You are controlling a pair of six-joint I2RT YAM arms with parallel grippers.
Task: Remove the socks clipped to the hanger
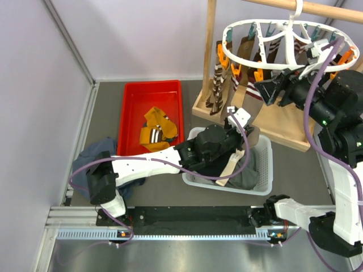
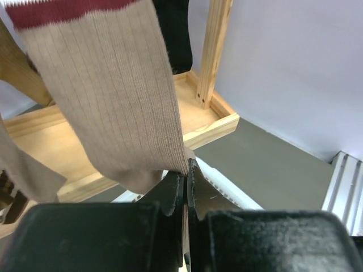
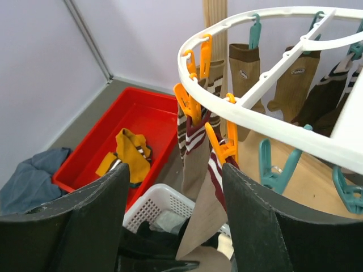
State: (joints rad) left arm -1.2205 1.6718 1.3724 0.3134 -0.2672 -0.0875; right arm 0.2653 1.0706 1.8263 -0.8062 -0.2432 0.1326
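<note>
The white oval hanger (image 1: 244, 63) hangs from the wooden pole with several socks clipped round its rim (image 3: 227, 107) by orange and teal clips. A beige sock with maroon and white stripes (image 3: 207, 209) hangs from an orange clip (image 3: 224, 148). My left gripper (image 1: 235, 120) is shut on that sock's lower end (image 2: 113, 96); its jaws (image 2: 186, 170) pinch the fabric edge. My right gripper (image 1: 271, 90) is open and empty, just below the hanger's front rim, its fingers (image 3: 85, 215) standing either side of the striped socks.
A red tray (image 1: 131, 113) at the back left holds mustard socks (image 1: 156, 122). A white basket (image 1: 261, 184) of dark clothes sits under my left arm. The wooden rack base (image 1: 283, 122) stands behind it. A blue-grey garment (image 1: 93, 156) lies at the left.
</note>
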